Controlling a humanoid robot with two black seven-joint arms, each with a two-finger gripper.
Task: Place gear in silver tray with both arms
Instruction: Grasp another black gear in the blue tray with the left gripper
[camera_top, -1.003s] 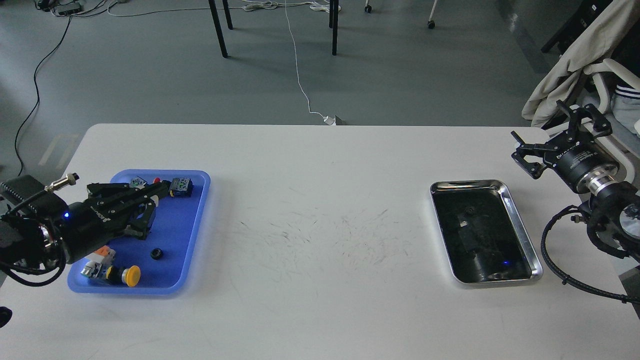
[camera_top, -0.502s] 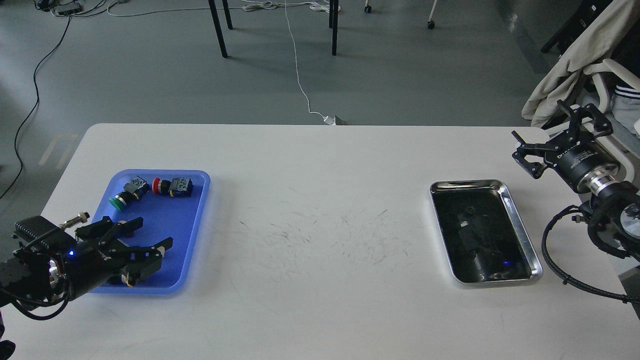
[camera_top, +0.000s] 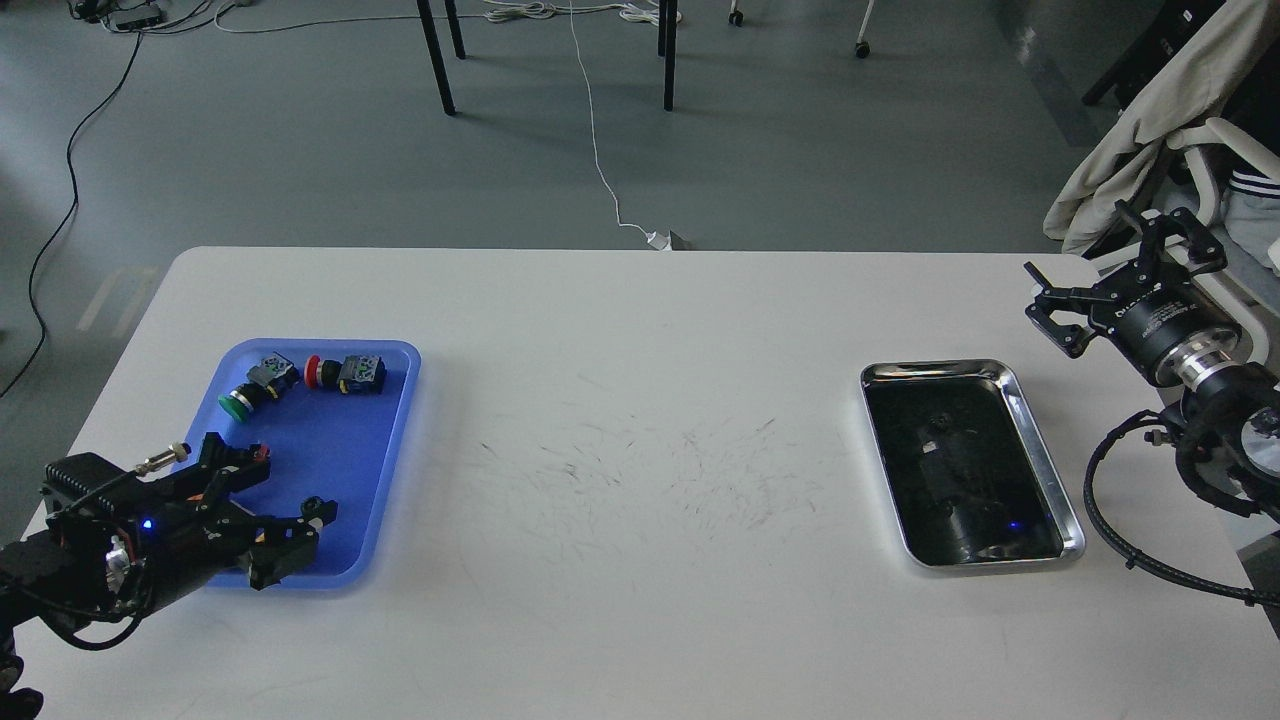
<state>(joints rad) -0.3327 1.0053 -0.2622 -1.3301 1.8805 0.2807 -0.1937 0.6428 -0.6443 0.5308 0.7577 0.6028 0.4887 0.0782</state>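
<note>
The silver tray (camera_top: 936, 369) lies on the right of the white table, its dark bottom empty of parts. My left gripper (camera_top: 289, 487) is open, low over the front part of the blue plastic tray (camera_top: 345, 440). The small black gear cannot be told apart from the dark lower fingertip (camera_top: 318, 511) there. My right gripper (camera_top: 1105, 260) is open and empty, in the air beyond the silver tray's far right corner.
In the blue tray's far end lie a green push-button (camera_top: 242, 400) and a red push-button (camera_top: 340, 373). The left gripper hides other parts in the tray's front end. A chair with a beige cloth (camera_top: 1140, 130) stands behind the right arm.
My left gripper has drawn back from the far part of the blue tray to its front end, with fingers spread, uncovering the green and red buttons. The right arm has not moved.
</note>
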